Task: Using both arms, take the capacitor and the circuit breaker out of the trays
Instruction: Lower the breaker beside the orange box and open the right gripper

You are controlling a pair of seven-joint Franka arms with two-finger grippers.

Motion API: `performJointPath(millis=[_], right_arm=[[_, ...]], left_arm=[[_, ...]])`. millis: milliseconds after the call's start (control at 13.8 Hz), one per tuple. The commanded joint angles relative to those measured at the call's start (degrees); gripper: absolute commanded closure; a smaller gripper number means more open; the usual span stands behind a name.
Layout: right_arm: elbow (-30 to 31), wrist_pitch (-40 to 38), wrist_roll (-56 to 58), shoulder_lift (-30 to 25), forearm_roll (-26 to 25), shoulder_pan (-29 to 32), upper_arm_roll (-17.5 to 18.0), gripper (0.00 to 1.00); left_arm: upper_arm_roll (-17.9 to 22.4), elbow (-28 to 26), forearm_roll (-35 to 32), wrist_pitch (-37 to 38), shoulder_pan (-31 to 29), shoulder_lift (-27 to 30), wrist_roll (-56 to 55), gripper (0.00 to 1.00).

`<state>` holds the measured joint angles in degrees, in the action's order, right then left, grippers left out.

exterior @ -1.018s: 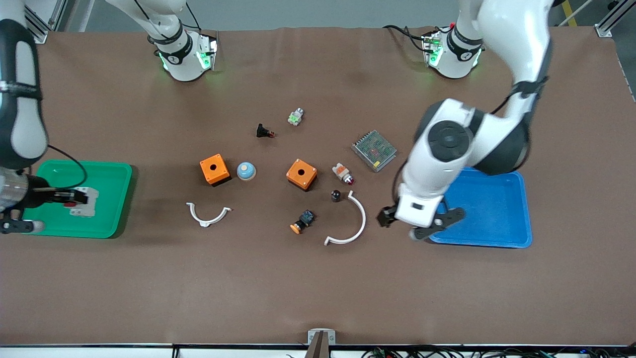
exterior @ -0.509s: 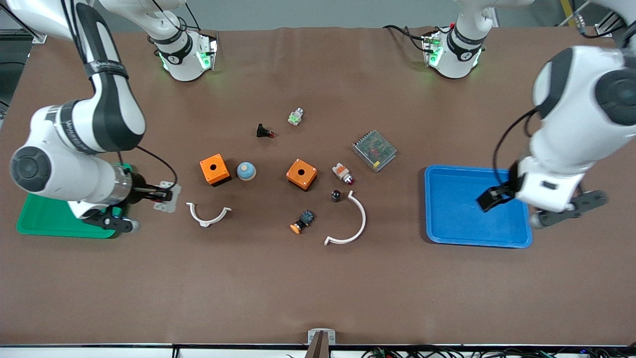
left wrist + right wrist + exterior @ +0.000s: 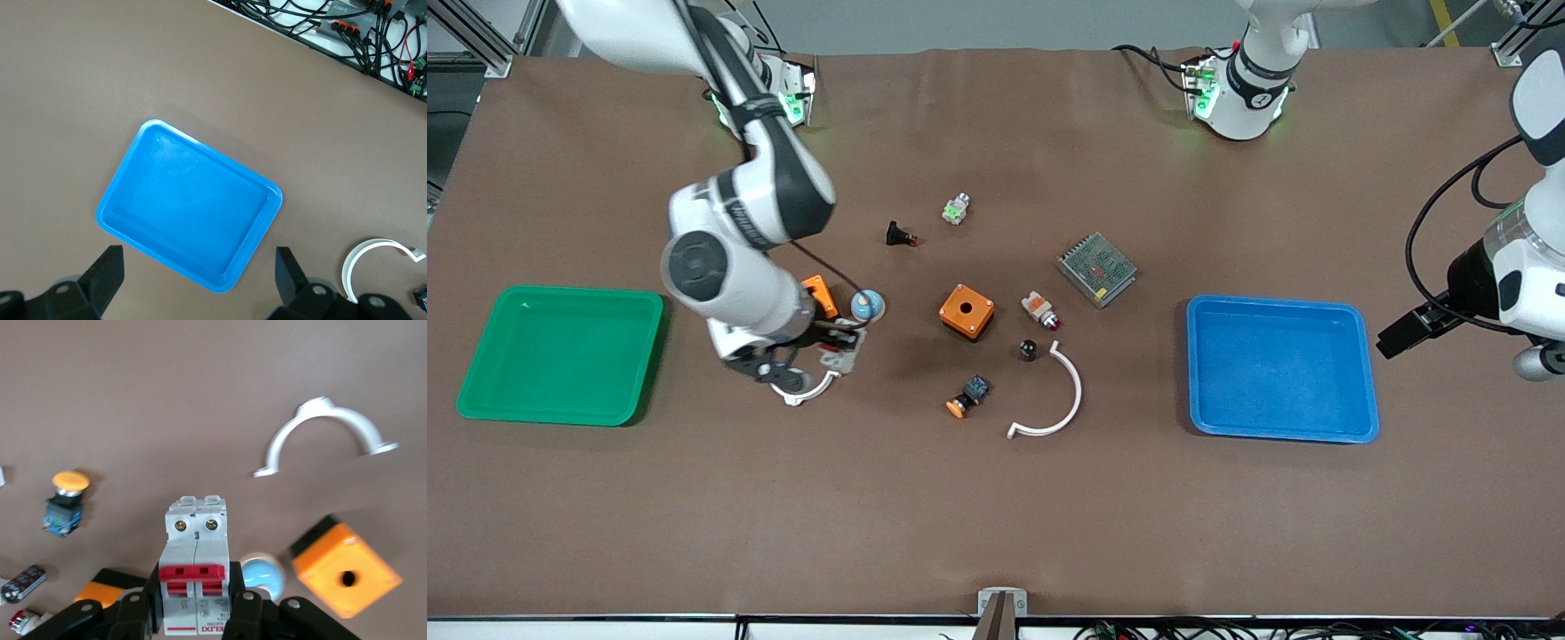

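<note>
My right gripper [image 3: 831, 347] is shut on the breaker [image 3: 845, 354], a light-grey block with red levers, and holds it over the table by a white clamp [image 3: 805, 391] and a blue dome [image 3: 869, 305]. The right wrist view shows the breaker [image 3: 195, 540] between the gripper's [image 3: 195, 603] fingers. The capacitor [image 3: 1029, 349], a tiny dark cylinder, stands on the table beside the larger white clamp [image 3: 1063, 400]; it also shows in the right wrist view [image 3: 23, 582]. My left gripper [image 3: 1529, 360] is open and empty, past the blue tray [image 3: 1280, 436] at the left arm's end; it also shows in the left wrist view [image 3: 198, 280].
A green tray [image 3: 560, 298] lies at the right arm's end. Two orange boxes [image 3: 967, 311] [image 3: 821, 293], an orange-capped part [image 3: 967, 397], a white-and-orange part [image 3: 1040, 309], a grey mesh module [image 3: 1096, 268] and two small parts [image 3: 898, 236] [image 3: 956, 209] lie mid-table.
My right gripper has carried the breaker from over the green tray to the table's middle. My left gripper has swung across the blue tray to the table's end.
</note>
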<state>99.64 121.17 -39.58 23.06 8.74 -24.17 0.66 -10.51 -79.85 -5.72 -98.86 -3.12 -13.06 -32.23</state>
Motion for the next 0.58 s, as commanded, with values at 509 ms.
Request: performJointPath(millis=[509], right_arm=[[1.4, 11.5, 0.3, 9.6, -3.6, -5.7, -0.8, 0.95]], left_arm=[[-0.2, -1.4, 0.3, 1.1, -0.4, 2.7, 7.2, 0.00]])
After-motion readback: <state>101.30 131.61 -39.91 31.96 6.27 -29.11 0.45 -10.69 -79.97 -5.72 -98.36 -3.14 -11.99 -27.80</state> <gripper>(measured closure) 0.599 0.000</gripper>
